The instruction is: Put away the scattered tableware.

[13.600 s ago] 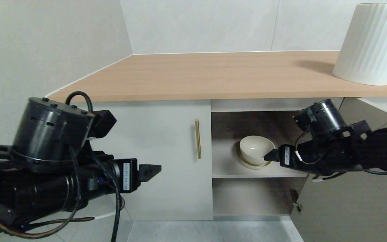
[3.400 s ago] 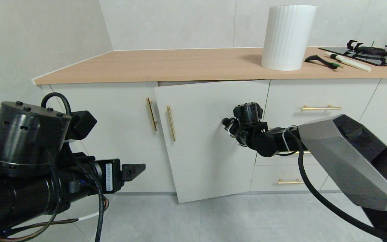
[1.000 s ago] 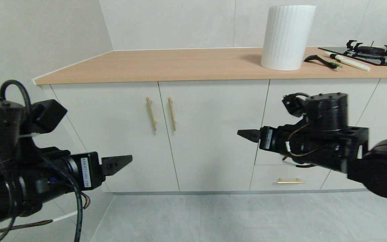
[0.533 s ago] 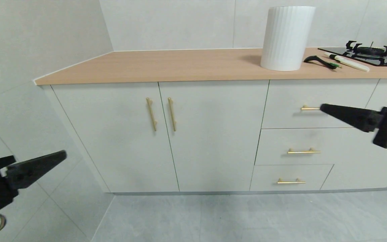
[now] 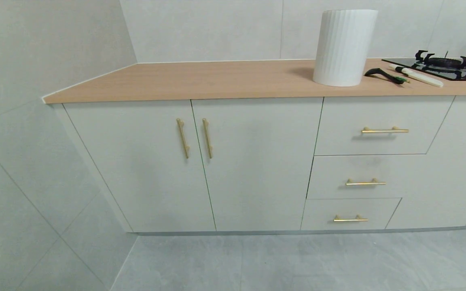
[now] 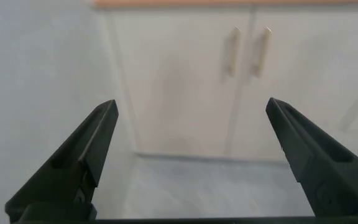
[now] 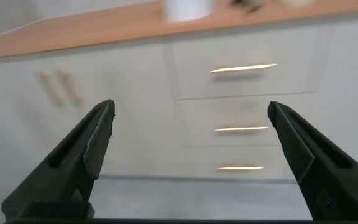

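**Desk:** What has changed since the earlier pictures?

**Me:** Early on the right door [image 5: 257, 161] stood open. A cream bowl sat on a gold-rimmed plate on the upper shelf inside, with my right arm's fingertip at its rim. My head camera has shifted since then. A few seconds ago that arm was pressing the door home. Now it lies flush beside the left door [image 5: 136, 161], the two gold handles [image 5: 183, 138] side by side. A second ago both arms crossed the head view, and since then I have pulled them back.

**Desk:** So where is the bowl?

**Me:** I last saw it on that shelf, so I take it to be behind the closed right door.

**Desk:** What does each camera show?

**Me:** The head view shows the tabletop [image 5: 217, 79] with a white ribbed cylinder [image 5: 344, 46]. Just beside the cylinder lie a black tool [image 5: 382, 74] and a pale one [image 5: 417, 76], next to a hob [image 5: 447, 64]. It also shows three drawers [image 5: 378, 125] to the right of the doors. My left wrist view shows the left gripper [image 6: 190, 104] with its fingers spread wide and holding nothing, facing the doors. My right wrist view shows the right gripper [image 7: 190, 104], also released and holding nothing, facing the drawers.
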Controlling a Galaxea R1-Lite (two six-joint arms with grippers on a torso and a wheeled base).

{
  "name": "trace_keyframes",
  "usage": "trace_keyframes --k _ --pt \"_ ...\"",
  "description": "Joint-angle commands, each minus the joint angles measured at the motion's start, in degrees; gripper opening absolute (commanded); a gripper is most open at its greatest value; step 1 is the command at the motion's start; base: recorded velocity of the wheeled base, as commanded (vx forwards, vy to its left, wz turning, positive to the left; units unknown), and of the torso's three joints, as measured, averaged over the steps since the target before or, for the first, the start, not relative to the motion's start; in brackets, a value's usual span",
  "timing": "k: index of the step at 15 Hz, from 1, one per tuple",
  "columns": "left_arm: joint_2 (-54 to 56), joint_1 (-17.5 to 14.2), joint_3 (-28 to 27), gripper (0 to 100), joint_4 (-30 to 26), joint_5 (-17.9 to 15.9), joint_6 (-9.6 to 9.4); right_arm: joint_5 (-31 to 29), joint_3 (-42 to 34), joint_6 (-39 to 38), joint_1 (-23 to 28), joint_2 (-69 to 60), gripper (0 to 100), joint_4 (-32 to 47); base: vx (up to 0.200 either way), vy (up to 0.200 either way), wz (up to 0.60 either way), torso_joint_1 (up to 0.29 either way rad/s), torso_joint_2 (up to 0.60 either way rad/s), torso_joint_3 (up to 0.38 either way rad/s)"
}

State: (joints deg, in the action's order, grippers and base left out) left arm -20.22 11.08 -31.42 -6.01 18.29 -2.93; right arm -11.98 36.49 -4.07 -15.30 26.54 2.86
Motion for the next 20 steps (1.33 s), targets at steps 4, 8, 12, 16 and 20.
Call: trace_keyframes --k 4,8,12,16,20 --pt "14.7 -5.5 7.8 100 0.3 -0.9 -2.70 0.5 -3.1 4.1 14.0 -23.7 100 13.4 0.000 0.000 0.00 0.000 0.00 0.000" --pt "19.0 -10.5 8.8 100 -0.2 -3.1 -3.67 -3.1 -9.3 3.1 15.2 -26.5 100 13.1 0.000 0.000 0.00 0.000 0.00 0.000" --pt "20.2 -11.1 14.1 100 -1.2 -3.5 -2.00 -2.7 -23.6 2.3 15.2 -26.5 100 4.1 0.000 0.000 0.00 0.000 0.00 0.000" --pt "20.2 -11.1 23.6 100 2.4 -8.9 -1.91 9.3 -36.5 2.1 15.2 -26.5 100 -10.3 0.000 0.000 0.00 0.000 0.00 0.000" --pt "20.2 -11.1 31.2 100 6.4 -17.2 -1.73 9.9 -36.4 2.7 15.2 -26.5 100 -3.0 0.000 0.000 0.00 0.000 0.00 0.000"
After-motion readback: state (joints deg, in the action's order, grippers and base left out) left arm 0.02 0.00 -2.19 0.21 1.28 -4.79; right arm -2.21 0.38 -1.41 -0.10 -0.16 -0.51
